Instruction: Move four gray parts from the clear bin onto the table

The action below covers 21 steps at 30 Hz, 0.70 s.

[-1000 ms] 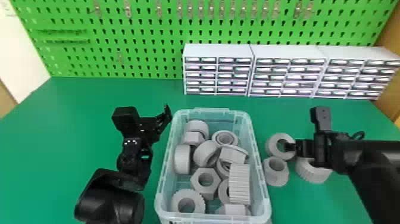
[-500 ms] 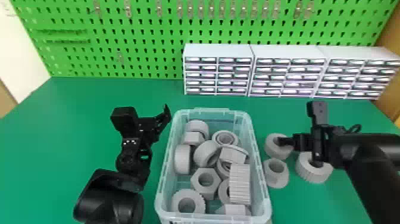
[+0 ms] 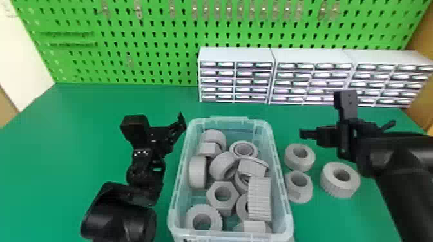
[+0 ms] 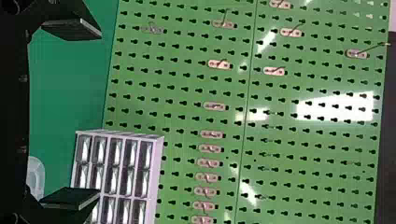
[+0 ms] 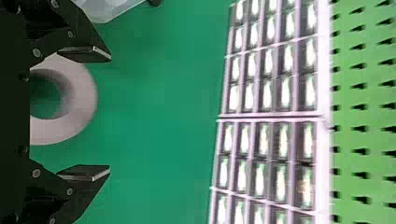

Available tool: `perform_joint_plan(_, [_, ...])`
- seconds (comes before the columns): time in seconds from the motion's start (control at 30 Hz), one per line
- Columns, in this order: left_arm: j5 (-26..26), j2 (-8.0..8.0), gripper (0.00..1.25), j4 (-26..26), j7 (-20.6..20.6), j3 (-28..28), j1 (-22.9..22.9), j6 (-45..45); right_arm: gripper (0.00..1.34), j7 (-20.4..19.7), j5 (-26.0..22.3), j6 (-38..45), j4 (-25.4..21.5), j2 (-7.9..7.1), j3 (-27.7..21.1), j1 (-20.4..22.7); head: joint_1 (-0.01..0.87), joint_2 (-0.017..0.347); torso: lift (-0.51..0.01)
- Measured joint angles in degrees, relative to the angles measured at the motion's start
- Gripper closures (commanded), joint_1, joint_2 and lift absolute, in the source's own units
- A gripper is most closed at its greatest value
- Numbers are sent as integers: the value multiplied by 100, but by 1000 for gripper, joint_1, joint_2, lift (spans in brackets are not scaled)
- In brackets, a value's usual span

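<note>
On the green table (image 3: 80, 144), right of the clear bin (image 3: 180, 180), three gray parts are recorded: a smooth ring (image 3: 294, 164) near the bin wall, a flanged nut (image 3: 298, 194) just in front of it, and a ribbed ring (image 3: 338, 190) farther to the right. All three rest with their holes facing up.

Inside the bin, further gray parts lie piled at mixed angles. Noted among them are a hex nut (image 3: 213, 199) near the middle, a toothed ring (image 3: 195, 212) at the near left corner, and a ribbed cylinder (image 3: 259, 199) against the right side, raised over its neighbors.

The right gripper (image 3: 347, 128) is above the table, right of the bin and over the area behind the ribbed ring. Its jaws stand wide apart and have hold of nothing. In the right wrist view, a gray part with a round hole lies below the jaws; which of the three it is cannot be determined.

The left gripper (image 3: 156, 128) is parked left of the bin's far end, jaws likewise spread wide, gripping nothing.

At the back, white drawer units (image 3: 236, 54) stand in a row before the green pegboard (image 3: 161, 35).
</note>
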Motion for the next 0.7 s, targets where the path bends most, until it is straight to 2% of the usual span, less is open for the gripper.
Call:
perform_joint_plan(0.1, [-23,-3,99,0,0,6,0,0,420,-2,-69,0,-239,1,69,23,693,72,-52])
perform_joint_plan(0.43, [-123,-5,99,-7,-89,96,-29,0,424,-36,-29,217,-1456,8,361,34,693,72,-52])
perform_joint_plan(0.7, [-170,-33,98,-11,-124,192,-41,-8,447,-44,-240,477,-1980,-24,595,1,693,72,-52])
